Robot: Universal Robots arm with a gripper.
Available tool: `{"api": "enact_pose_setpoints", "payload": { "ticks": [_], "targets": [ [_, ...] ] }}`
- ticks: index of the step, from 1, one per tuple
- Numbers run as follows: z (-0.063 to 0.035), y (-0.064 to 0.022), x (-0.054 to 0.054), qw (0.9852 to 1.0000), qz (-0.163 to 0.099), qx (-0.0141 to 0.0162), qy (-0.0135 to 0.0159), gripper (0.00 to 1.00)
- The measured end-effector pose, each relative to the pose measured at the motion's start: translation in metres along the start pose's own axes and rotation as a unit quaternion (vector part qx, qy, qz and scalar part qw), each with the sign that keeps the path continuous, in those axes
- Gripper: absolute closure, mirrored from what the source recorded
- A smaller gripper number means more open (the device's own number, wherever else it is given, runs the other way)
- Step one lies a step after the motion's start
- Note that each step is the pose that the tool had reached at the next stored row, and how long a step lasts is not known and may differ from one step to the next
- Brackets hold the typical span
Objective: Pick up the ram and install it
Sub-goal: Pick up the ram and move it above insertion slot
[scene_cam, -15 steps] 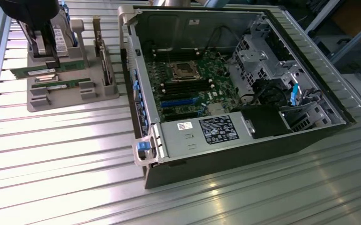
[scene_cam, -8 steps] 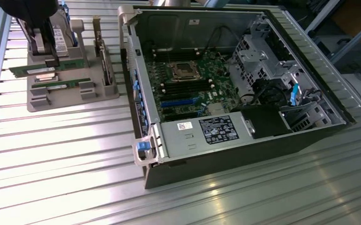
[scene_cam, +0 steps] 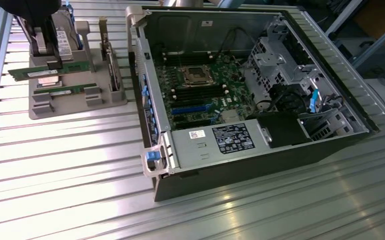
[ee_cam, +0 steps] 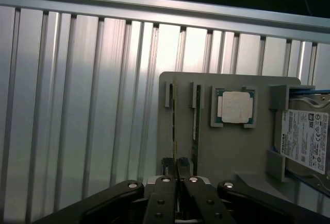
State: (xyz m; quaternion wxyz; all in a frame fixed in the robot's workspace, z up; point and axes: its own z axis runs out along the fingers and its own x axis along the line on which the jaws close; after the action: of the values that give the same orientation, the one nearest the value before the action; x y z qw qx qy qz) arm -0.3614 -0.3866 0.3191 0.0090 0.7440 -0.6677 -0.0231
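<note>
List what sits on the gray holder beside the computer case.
A memory stick gripped by the end effector, a second stick, a processor chip, a hard drive and an upright card. The end effector covers the first stick's near end; the drive covers the holder beneath it.

Your exterior view looks down from high over the bench (scene_cam: 59,165), with the grey holder (scene_cam: 79,102) near a far corner. Your wrist view sits close above that holder, facing down past the gripper (ee_cam: 176,163). The 2 views share the holder and the bench edge beside it.
</note>
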Motion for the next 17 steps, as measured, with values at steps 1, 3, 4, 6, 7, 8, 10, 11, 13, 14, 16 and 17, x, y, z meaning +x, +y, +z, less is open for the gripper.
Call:
{"api": "enact_pose_setpoints", "payload": {
  "ticks": [1,3,4,6,7,8,10,11,13,14,16,17],
  "targets": [
    [-0.0006,0.0,0.0,1.0,0.0,0.0,0.0,0.88],
    [-0.0022,0.0001,0.0,1.0,0.0,0.0,0.0,0.88],
    [-0.0028,0.0001,0.0,1.0,0.0,0.0,0.0,0.88],
    [-0.0051,0.0002,0.0,1.0,0.0,0.0,0.0,0.88],
    [-0.0067,0.0003,0.0,1.0,0.0,0.0,0.0,0.88],
    [-0.0082,0.0004,0.0,1.0,0.0,0.0,0.0,0.88],
    [-0.0099,0.0004,0.0,1.0,0.0,0.0,0.0,0.88],
    [-0.0105,0.0005,0.0,1.0,0.0,0.0,0.0,0.88],
    [-0.0123,0.0006,0.0,1.0,0.0,0.0,0.0,0.88],
    [-0.0134,0.0006,0.0,1.0,0.0,0.0,0.0,0.88],
    [-0.0149,0.0007,0.0,1.0,0.0,0.0,0.0,0.88],
    [-0.016,0.0007,0.0,1.0,0.0,0.0,0.0,0.88]
  ]
}}
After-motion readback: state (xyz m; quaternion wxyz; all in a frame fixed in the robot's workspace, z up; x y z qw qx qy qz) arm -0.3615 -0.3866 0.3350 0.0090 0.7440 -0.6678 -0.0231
